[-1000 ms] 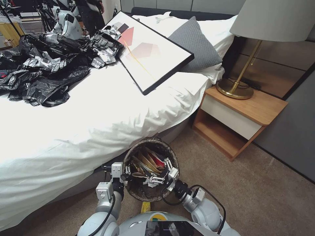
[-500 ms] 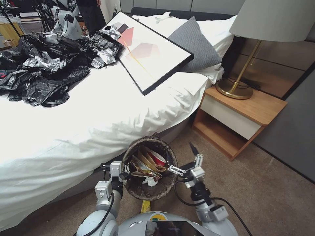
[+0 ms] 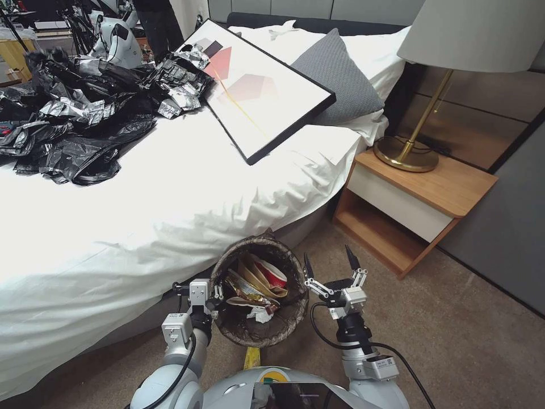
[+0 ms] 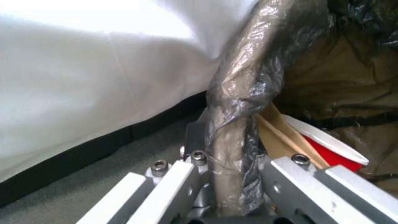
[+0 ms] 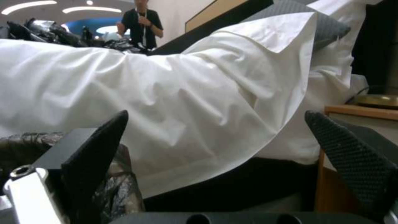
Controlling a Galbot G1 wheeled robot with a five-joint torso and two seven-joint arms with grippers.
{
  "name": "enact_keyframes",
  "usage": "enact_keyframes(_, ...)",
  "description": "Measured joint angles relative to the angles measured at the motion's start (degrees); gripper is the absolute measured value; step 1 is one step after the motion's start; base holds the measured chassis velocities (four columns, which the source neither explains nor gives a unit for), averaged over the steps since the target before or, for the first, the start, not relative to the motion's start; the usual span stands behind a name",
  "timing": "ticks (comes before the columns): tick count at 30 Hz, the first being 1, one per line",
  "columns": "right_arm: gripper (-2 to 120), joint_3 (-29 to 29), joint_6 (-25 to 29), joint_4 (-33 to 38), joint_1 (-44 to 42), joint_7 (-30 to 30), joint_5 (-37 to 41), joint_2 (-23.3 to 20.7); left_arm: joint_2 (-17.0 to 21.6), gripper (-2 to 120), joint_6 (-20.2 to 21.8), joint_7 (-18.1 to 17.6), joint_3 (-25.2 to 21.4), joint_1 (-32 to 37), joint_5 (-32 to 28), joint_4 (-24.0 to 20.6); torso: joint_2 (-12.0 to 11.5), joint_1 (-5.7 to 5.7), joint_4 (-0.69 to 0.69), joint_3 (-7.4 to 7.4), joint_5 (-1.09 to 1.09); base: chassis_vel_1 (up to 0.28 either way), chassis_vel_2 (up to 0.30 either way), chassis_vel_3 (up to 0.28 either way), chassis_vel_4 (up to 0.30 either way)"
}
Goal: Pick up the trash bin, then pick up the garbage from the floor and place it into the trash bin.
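Left hand (image 3: pixel 214 296) clenched on the trash bin (image 3: pixel 260 291) rim at nine o'clock, garbage (image 3: pixel 258 283) inside (cups, wrappers), right hand (image 3: pixel 330 264) released at three o'clock.

White bed (image 3: pixel 170 187), wooden nightstand (image 3: pixel 414 204), brass lamp (image 3: pixel 420 142), carpet (image 3: pixel 454 341).

Glossy crinkled plastic liner (image 3: pixel 267 335) on the trash bin (image 3: pixel 228 332); matt white cloth bedsheet (image 3: pixel 142 210); smooth wooden nightstand (image 3: pixel 431 182).
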Motion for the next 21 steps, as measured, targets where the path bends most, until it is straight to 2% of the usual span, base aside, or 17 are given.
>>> enact_keyframes(8,100,0.2,0.1,-0.5,0.4,-0.3,0.7,-0.1,-0.2,0,0.0,0.0,0.1,-0.1,0.1,0.0,0.0,0.0,0.0,0.01,0.0,0.042,-0.035,-0.034,0.033)
enact_keyframes(12,100,0.2,0.1,-0.6,0.5,-0.3,0.7,-0.1,-0.2,0,0.0,0.0,0.0,-0.1,0.1,0.1,0.0,0.0,0.0,0.01,0.0,0.154,-0.169,-0.172,0.135)
enact_keyframes(21,100,0.2,0.1,-0.8,0.6,-0.4,0.9,0.0,-0.2,0,0.0,-0.1,-0.1,-0.1,0.1,0.1,0.0,0.0,0.0,0.0,0.0,0.231,-0.227,-0.242,0.234)
